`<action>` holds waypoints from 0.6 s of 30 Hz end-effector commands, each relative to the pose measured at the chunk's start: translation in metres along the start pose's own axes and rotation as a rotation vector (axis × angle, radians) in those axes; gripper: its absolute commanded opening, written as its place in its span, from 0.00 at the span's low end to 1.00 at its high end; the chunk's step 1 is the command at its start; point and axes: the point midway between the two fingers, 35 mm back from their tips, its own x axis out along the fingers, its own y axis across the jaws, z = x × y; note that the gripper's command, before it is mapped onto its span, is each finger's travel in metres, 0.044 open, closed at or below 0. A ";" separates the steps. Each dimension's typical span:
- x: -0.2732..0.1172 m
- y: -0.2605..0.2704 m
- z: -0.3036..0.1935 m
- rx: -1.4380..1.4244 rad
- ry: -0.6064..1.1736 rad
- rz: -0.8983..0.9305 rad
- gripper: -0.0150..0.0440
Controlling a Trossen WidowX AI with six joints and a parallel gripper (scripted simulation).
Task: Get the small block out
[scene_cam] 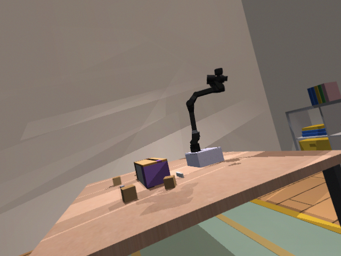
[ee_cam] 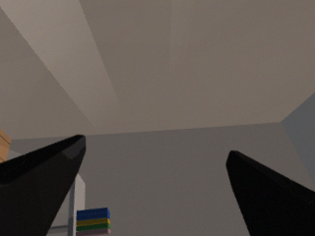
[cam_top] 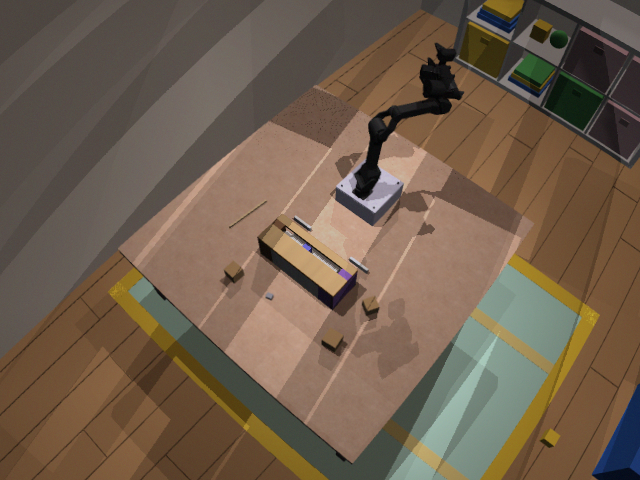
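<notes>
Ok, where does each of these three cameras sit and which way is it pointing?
Top: high above one table corner, angled down; box, whole arm, base.
Exterior: low by the table edge, looking up across it at the box's purple end; whole arm, raised open gripper.
Wrist: on the gripper, facing wall and ceiling; both fingers spread, nothing between.
Shared: top and exterior both show box, base, loose brown cubes.

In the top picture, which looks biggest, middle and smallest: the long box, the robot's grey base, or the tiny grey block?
1. Long box
2. Grey base
3. Tiny grey block, by far the smallest
</notes>
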 end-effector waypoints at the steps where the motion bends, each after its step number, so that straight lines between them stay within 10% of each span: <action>1: -0.001 0.000 -0.002 0.003 0.006 -0.003 0.93; 18: -0.186 -0.036 -0.114 0.158 0.686 -0.390 0.93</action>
